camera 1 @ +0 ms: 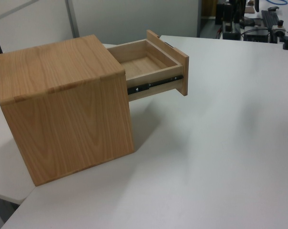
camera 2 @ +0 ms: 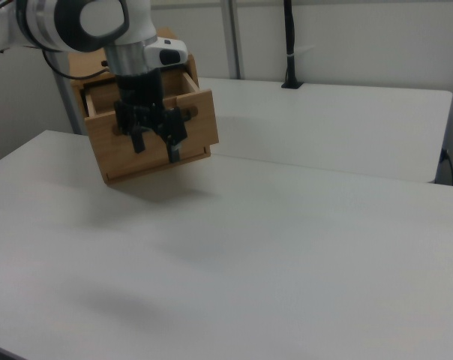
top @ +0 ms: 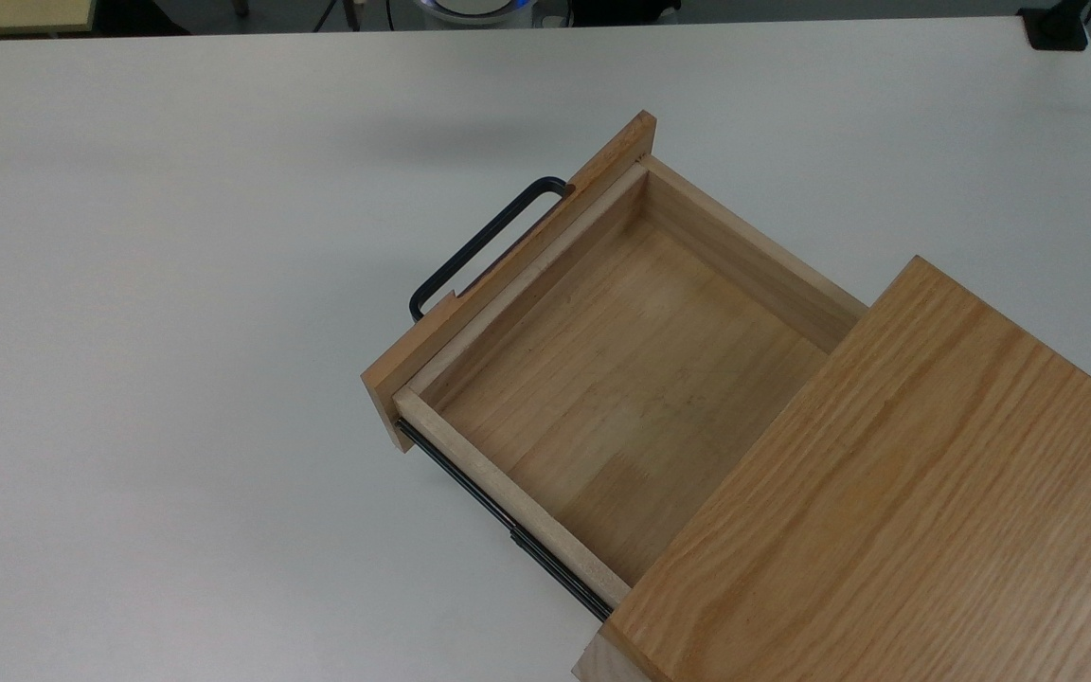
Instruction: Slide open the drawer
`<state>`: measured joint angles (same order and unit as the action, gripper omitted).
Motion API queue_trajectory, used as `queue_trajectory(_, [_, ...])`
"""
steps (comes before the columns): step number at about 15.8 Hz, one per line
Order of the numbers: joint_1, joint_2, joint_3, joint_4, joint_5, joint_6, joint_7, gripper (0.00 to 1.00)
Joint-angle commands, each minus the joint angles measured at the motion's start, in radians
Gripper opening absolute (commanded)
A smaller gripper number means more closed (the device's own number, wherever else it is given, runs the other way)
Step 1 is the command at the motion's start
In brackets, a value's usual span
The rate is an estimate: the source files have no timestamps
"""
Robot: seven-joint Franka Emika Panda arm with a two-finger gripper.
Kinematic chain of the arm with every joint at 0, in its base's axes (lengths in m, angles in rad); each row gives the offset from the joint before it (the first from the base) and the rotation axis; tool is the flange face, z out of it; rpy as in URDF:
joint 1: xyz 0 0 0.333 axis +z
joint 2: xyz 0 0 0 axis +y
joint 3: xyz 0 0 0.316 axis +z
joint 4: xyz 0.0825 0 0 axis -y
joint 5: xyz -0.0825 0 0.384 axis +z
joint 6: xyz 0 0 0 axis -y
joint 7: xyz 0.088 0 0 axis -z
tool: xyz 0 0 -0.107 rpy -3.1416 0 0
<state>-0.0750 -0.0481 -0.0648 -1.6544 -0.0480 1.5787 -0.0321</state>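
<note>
The drawer [top: 621, 379] stands pulled far out of the oak-coloured cabinet [top: 896, 511], its light wooden inside bare. Its black U-shaped handle [top: 484, 244] sticks out from the front panel [top: 508, 275] with nothing on it. In the left view the drawer [camera 1: 151, 62] juts from the cabinet [camera 1: 63, 105] on a black side rail [camera 1: 153, 85]. In the right view my gripper [camera 2: 155, 146] hangs open and empty above the table, in front of the drawer's front panel [camera 2: 196, 131] as that camera sees it.
The cabinet rests on a wide white table [top: 176, 379]. A black post [camera 2: 289, 45] stands at the table's far edge in the right view. Desk clutter [camera 1: 258, 19] lies beyond the table in the left view. A small black item [top: 1057, 26] sits at the top view's upper right corner.
</note>
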Motion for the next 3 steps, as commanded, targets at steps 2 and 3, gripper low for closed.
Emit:
queue_trajectory(2, [-0.003,-0.033,0.002,-0.016,-0.024,-0.017,-0.044,1.00])
queue_trajectory(3, [-0.003,-0.033,-0.004,-0.013,-0.021,-0.017,-0.049,1.00])
